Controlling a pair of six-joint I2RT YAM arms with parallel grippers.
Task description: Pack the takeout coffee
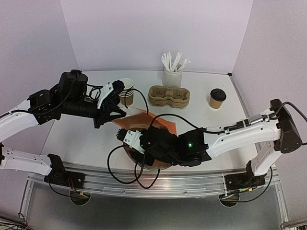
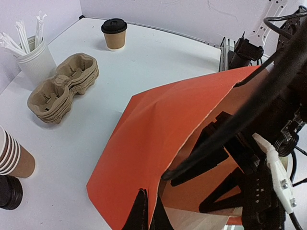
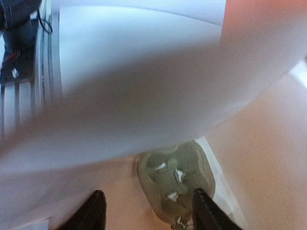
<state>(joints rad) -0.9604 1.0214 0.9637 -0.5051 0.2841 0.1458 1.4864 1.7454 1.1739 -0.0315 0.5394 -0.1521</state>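
Observation:
The takeout coffee [image 1: 217,98], a brown cup with a black lid, stands upright at the back right of the table, also in the left wrist view [image 2: 114,33]. An orange paper bag [image 1: 144,122] lies open at the front centre. My left gripper [image 1: 114,109] is shut on the bag's rim [image 2: 158,139], its fingertips [image 2: 142,211] pinching the paper edge. My right gripper [image 1: 130,139] reaches inside the bag. In the right wrist view a moulded cup carrier [image 3: 175,179] lies at the bag's bottom, between the open fingers of the right gripper [image 3: 148,211].
A stack of pulp cup carriers [image 1: 169,95] sits at the back centre, with a white cup of straws [image 1: 173,73] behind it. A stack of lidless cups [image 1: 126,91] stands near my left gripper, with black lids [image 2: 9,191] beside it. Purple walls enclose the table.

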